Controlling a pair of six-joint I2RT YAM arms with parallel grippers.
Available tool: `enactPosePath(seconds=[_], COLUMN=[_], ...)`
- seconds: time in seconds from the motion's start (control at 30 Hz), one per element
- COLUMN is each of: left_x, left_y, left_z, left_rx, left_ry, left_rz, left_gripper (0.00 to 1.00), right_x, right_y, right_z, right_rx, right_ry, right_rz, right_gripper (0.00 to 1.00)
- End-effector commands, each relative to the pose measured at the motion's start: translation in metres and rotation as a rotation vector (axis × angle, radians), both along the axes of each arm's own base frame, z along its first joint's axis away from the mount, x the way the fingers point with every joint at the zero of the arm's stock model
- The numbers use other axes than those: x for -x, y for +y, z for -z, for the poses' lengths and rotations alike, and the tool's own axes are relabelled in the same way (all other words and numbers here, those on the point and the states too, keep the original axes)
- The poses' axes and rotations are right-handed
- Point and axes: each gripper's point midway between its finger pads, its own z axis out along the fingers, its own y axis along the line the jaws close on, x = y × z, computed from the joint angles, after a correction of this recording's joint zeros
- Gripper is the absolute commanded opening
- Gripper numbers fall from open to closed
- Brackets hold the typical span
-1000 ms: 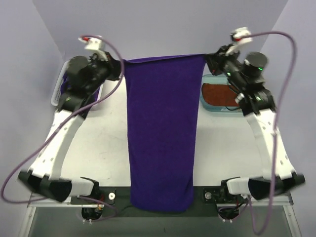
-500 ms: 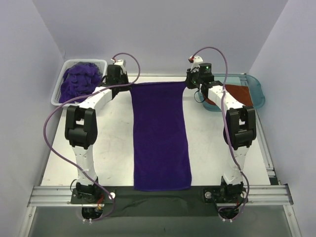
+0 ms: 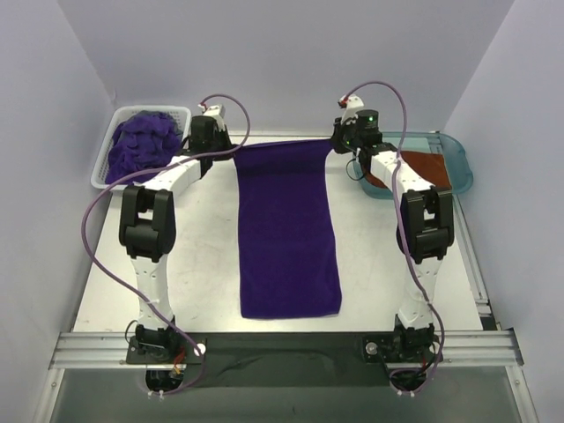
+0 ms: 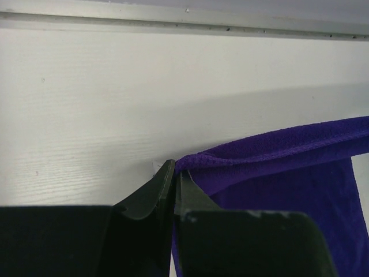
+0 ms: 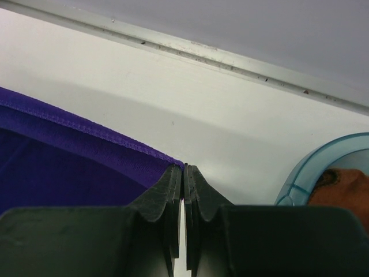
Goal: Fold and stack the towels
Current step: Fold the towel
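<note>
A deep purple towel lies stretched lengthwise down the middle of the table, its near edge close to the arm bases. My left gripper is shut on its far left corner, and in the left wrist view the cloth runs off to the right from the pinched tips. My right gripper is shut on the far right corner; its tips pinch the hem. The far edge hangs taut just above the table. More purple towels are heaped in the basket. A rust-orange towel lies in the tray.
The white slotted basket stands at the far left corner. The teal tray sits at the far right, its rim close beside my right gripper. The back wall and a metal rail run just beyond both grippers.
The towel was held up high a second ago; both arms have since reached far out and lowered it partly onto the table. Its near edge has slid slightly farther away.
</note>
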Motion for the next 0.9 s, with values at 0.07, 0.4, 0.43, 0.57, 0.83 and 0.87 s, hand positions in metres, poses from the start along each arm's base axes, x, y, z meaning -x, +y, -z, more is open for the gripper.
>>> enactPosePath(seconds=[0.07,0.4,0.43,0.57,0.83,0.87], left_x=[0.001,0.078,0.092,0.152,0.277,0.285], left_y=[0.012,0.008,0.004,-0.017,-0.029,-0.033], left_z=[-0.032,-0.087,-0.083,-0.077,-0.007,0.002], left_rx=[0.032,0.122,0.138,0.169,0.171,0.190], left_ry=[-0.069,-0.002,0.035,0.111,0.299,0.325], left_rz=[-0.009,0.037,0.056,0.117,0.121,0.120], left_gripper=[0.00,0.00,0.00,0.00,0.00,0.00], right_x=[0.011,0.086,0.098,0.156,0.267,0.278], right_y=[-0.012,-0.018,-0.018,-0.020,-0.007,-0.002], right_z=[-0.015,-0.055,-0.048,-0.034,-0.002,0.008], right_rx=[-0.015,-0.064,-0.070,-0.091,-0.303,-0.338], right_ry=[-0.009,0.049,0.083,0.209,0.419,0.473], right_rz=[0.031,0.035,0.033,0.048,0.055,0.056], right_gripper=[0.00,0.00,0.00,0.00,0.00,0.00])
